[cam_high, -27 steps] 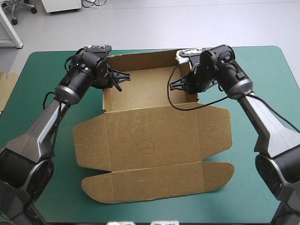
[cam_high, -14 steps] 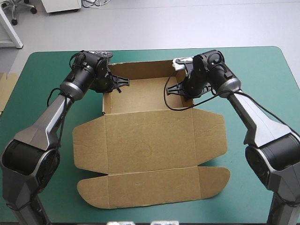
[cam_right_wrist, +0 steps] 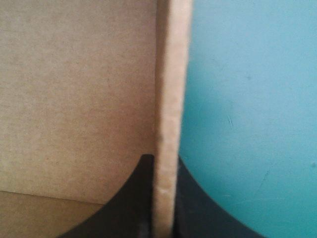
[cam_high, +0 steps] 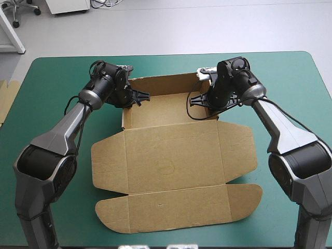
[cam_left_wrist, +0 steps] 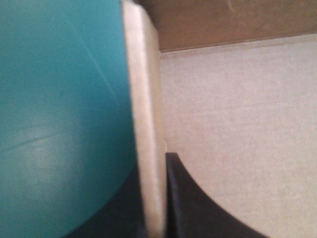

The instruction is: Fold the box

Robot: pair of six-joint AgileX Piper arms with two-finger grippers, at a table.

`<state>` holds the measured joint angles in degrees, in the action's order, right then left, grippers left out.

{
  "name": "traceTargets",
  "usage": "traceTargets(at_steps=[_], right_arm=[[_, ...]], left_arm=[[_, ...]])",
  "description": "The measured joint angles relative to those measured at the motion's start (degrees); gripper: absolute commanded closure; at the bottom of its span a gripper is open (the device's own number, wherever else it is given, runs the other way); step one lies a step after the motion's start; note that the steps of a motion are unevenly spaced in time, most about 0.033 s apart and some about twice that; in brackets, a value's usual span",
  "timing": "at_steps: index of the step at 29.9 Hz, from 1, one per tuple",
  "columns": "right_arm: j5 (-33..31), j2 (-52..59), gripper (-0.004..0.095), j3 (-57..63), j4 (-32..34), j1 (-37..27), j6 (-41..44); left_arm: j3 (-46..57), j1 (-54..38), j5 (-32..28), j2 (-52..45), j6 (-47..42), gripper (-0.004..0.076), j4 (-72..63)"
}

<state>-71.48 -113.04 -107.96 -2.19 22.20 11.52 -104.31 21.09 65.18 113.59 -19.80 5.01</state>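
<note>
**both grippers pinched on the box's side walls**

your box (cam_high: 171, 155) is being lowered about mid-table onto the teal-green cover (cam_high: 52, 78). the tray end is toward the far edge with its back and side walls standing up, and the lid and its flaps lie flat toward the near edge. your left gripper (cam_high: 136, 97) is clamped on the tray's left wall. from the left wrist you see the wall's edge running right between the black fingers (cam_left_wrist: 188, 198), cover on one side and tray floor on the other. your right gripper (cam_high: 199, 98) is the same deal on the right wall, pinched nearly together with the board edge in between. there's a bit of spare board (cam_high: 6, 101) just past the table's left edge.
</note>
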Motion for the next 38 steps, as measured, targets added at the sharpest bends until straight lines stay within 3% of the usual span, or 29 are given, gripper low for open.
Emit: traceTargets(at_steps=[28, 32, 34, 38], right_arm=[[0.2, -5.3, 0.0905, 0.0, -2.9, -0.8, -3.6], [0.2, -5.3, 0.084, 0.0, -3.1, -0.8, -4.6], [0.1, -5.3, 0.0772, -0.2, -3.1, -0.8, -5.5], [1.6, -5.7, 0.0528, -0.7, -4.1, -0.8, -7.9]], left_arm=[[-0.1, -1.0, -0.6, 4.2, 2.0, 0.0728, -1.2], [-0.1, -1.0, -0.8, 4.2, 3.3, 0.0608, -1.3], [-0.1, -1.0, -0.9, 4.2, 4.6, 0.0502, -1.2], [-0.1, -1.0, -1.2, 4.7, 6.0, 0.0339, -0.7]])
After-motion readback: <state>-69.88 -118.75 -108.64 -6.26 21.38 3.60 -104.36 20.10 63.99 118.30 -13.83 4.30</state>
